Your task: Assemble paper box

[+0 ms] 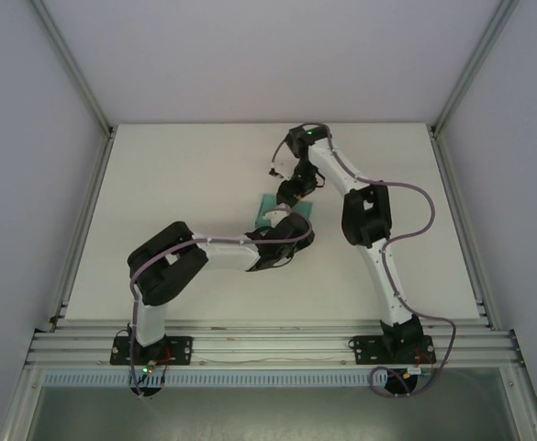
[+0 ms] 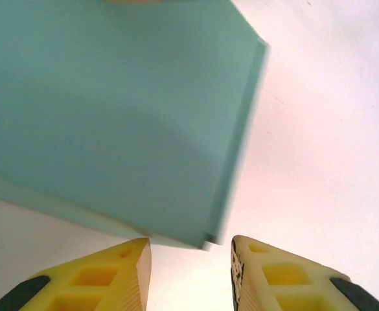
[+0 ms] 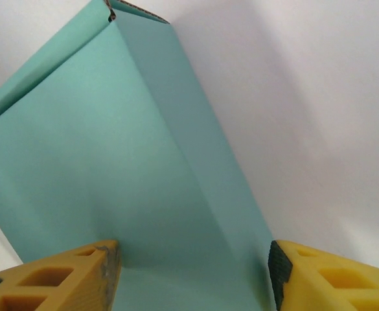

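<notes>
Teal-green card, folded into a low closed paper box (image 1: 265,202). Lies flat near the middle of the white tabletop (image 1: 176,184), partly hidden overhead beneath the two wrists crowding over it. Shows smooth faces and crisp folds close up, with one corner seam at the far end slightly agape in the right wrist view. Sits with a near corner just ahead of the left fingers (image 2: 121,275): yellow tips spread, bare tabletop in the gap, nothing pinched. Runs lengthwise away from the right fingers (image 3: 319,275), likewise spread wide, with one tip over the top face and the other at the lower edge of the side wall; no squeeze on the card visible. Reached from the near left by the left arm (image 1: 222,250), low and folded at the elbow, and from the far side by the right arm (image 1: 364,216), bent back toward the box.
</notes>
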Robot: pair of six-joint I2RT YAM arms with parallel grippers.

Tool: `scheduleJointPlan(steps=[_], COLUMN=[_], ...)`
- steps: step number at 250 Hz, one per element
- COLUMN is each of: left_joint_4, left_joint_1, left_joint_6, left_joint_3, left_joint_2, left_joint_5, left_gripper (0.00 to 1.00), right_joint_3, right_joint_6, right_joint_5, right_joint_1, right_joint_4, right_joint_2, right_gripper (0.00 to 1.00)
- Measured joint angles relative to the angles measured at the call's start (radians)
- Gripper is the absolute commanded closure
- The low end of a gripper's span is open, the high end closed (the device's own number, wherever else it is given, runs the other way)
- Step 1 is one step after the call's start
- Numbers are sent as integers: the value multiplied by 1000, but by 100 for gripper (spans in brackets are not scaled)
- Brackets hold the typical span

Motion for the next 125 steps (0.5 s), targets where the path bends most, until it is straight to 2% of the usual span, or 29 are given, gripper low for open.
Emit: scheduleJointPlan(steps=[33,81,106,125], left_joint_4=[0,0,-1,-5], left_joint_1=[-5,-4,-4,-4], left_joint_6=[3,23,49,77], left_joint_3=[0,0,0,-4], left_joint_2=[-39,-64,-70,-94], left_joint_5=[0,-3,-7,-14], left_gripper=[60,51,42,29], right_joint_3=[3,10,30,47], right_joint_6=[-6,-2,-1,2], right_joint_5=[0,1,0,-1], right_joint_1=[19,6,-9,-23], right_joint_4=[5,11,16,24], right_joint_2=[0,0,0,-8], right_gripper=[36,32,28,22])
